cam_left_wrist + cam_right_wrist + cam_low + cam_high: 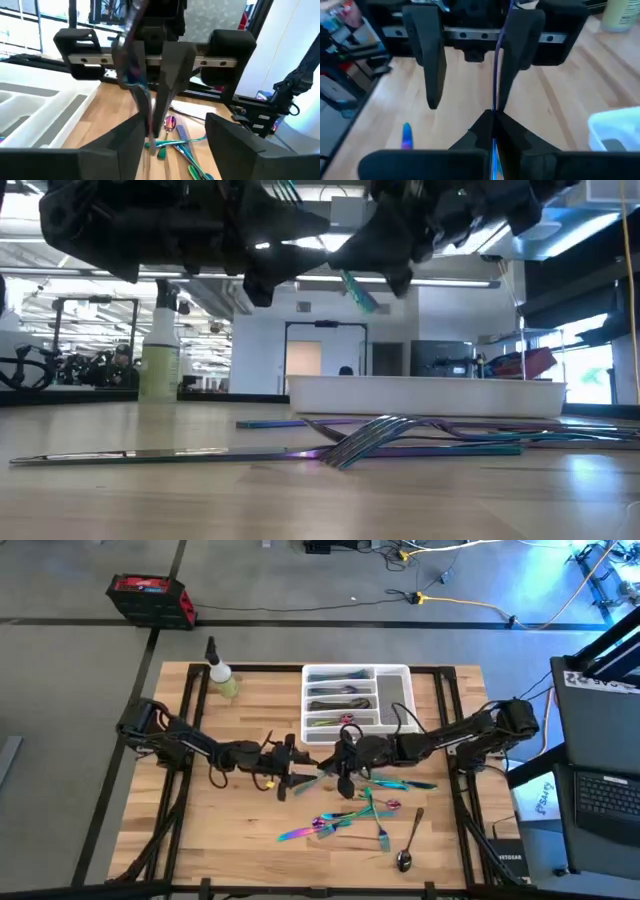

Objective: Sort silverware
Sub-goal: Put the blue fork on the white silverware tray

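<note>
Just in front of the white tray [396,686], the two grippers meet above the table. The right gripper [340,766] has its fingers pressed together on one slim utensil [495,75]. The left gripper [290,768] stands wide around this same piece. Some of the other silverware [365,812] lies loose on the wood, farther from the tray.

wooden table [250,830], white compartmented tray [392,690] at far edge, spray bottle [221,675] of yellowish liquid near far-left corner, red-black case [152,599] on floor, laptop [608,802] at right, yellow cable [465,603]
</note>
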